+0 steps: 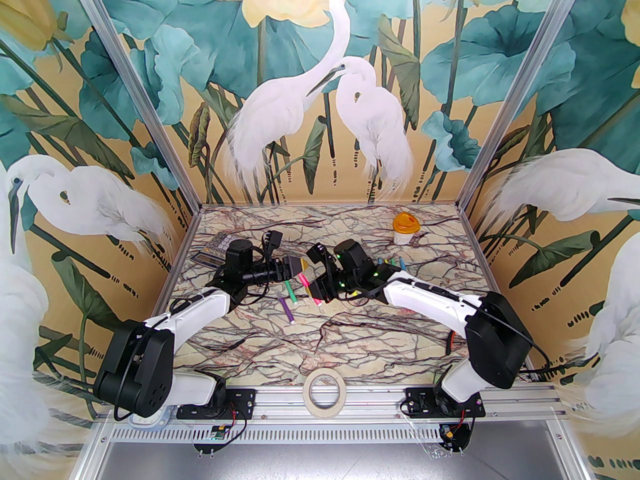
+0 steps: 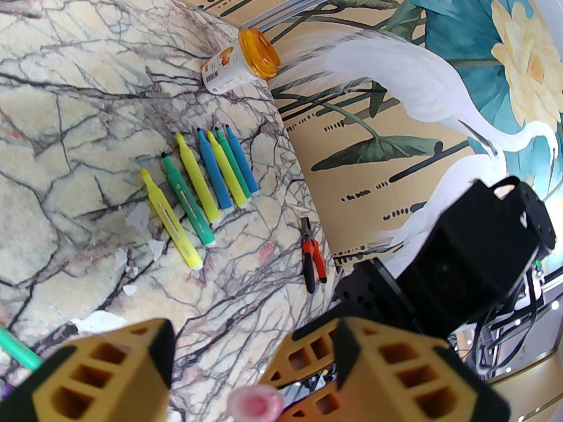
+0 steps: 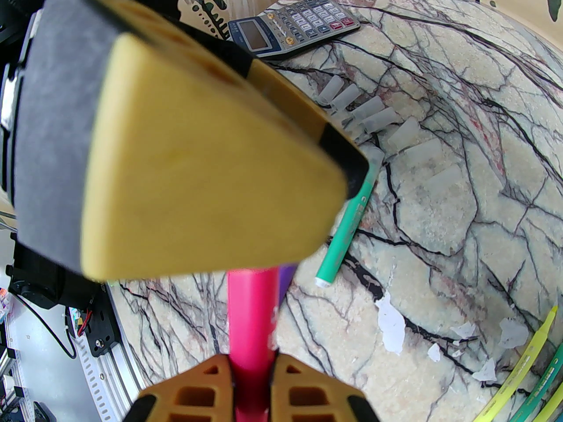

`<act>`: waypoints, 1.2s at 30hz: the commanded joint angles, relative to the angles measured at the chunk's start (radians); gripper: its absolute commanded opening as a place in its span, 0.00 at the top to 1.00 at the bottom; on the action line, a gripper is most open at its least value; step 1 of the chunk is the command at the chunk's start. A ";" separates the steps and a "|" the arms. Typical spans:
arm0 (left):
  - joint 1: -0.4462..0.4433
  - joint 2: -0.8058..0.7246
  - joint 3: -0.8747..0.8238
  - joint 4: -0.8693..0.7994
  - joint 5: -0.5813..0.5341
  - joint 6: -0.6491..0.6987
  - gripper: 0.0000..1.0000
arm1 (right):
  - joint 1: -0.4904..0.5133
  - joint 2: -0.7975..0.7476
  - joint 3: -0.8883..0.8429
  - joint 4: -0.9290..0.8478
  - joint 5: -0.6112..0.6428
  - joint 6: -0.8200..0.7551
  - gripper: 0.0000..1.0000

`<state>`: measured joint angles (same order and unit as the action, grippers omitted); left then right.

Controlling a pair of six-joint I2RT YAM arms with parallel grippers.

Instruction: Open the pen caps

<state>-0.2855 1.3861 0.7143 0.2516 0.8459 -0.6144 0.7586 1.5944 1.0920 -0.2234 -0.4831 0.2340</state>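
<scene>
Clamping pink pen [image 3: 253, 306], right tool [image 3: 253, 365].

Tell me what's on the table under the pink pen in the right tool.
A purple pen shows beside the pink pen, and a green pen lies farther off. Most of the purple one is hidden by the pink pen and the left tool's finger.

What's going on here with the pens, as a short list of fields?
Right gripper: shut on a slim pink marker pen
Left gripper: open, jaws either side of that pen's clear plastic cap
Uncapped: row of yellow, green and blue marker pens
Removed caps: row of clear plastic tubes near a grey calculator
Still capped: green marker pen on the marble-patterned table
</scene>
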 commanded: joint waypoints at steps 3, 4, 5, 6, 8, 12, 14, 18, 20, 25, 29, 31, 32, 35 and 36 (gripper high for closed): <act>-0.006 0.000 0.027 -0.004 0.044 -0.002 0.52 | 0.001 -0.019 0.026 -0.002 0.028 -0.016 1.00; -0.006 0.000 0.028 -0.004 0.046 -0.003 0.53 | 0.001 -0.021 0.025 0.000 0.033 -0.016 1.00; -0.006 -0.001 0.028 -0.005 0.045 -0.004 0.54 | 0.001 -0.022 0.023 0.002 0.038 -0.015 1.00; -0.007 -0.002 0.028 -0.005 0.047 -0.004 0.55 | 0.001 -0.022 0.022 0.004 0.041 -0.015 1.00; -0.007 -0.002 0.029 -0.008 0.047 -0.005 0.57 | 0.001 -0.023 0.022 0.006 0.045 -0.012 1.00; -0.006 -0.001 0.033 -0.007 0.047 -0.007 0.62 | 0.001 -0.025 0.020 0.012 0.055 -0.009 1.00; -0.008 0.002 0.034 -0.007 0.047 -0.009 0.64 | 0.001 -0.024 0.020 0.013 0.062 -0.008 1.00; -0.008 0.006 0.039 -0.008 0.047 -0.010 0.69 | 0.001 -0.023 0.020 0.014 0.074 -0.004 1.00; -0.009 0.007 0.039 -0.011 0.048 -0.010 0.72 | 0.000 -0.024 0.020 0.016 0.075 -0.003 1.00; -0.008 0.007 0.041 -0.015 0.048 -0.008 0.81 | -0.001 -0.030 0.014 0.022 0.080 -0.003 1.00; -0.011 0.007 0.043 -0.018 0.047 -0.012 0.88 | -0.001 -0.033 0.002 0.034 0.097 -0.007 0.89; -0.011 0.004 0.046 -0.018 0.048 -0.016 0.91 | -0.001 -0.028 -0.002 0.044 0.096 -0.009 0.79; -0.010 0.004 0.046 -0.017 0.050 -0.019 0.92 | 0.000 -0.024 -0.003 0.051 0.093 -0.009 0.76; -0.011 0.000 0.049 -0.010 0.059 -0.028 0.94 | -0.001 -0.003 0.002 0.069 0.078 -0.004 0.72; -0.010 -0.001 0.050 -0.011 0.062 -0.030 0.94 | 0.000 0.002 0.004 0.078 0.073 -0.003 0.71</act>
<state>-0.2882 1.3876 0.7403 0.2474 0.8684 -0.6346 0.7586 1.5871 1.0931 -0.1921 -0.4152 0.2314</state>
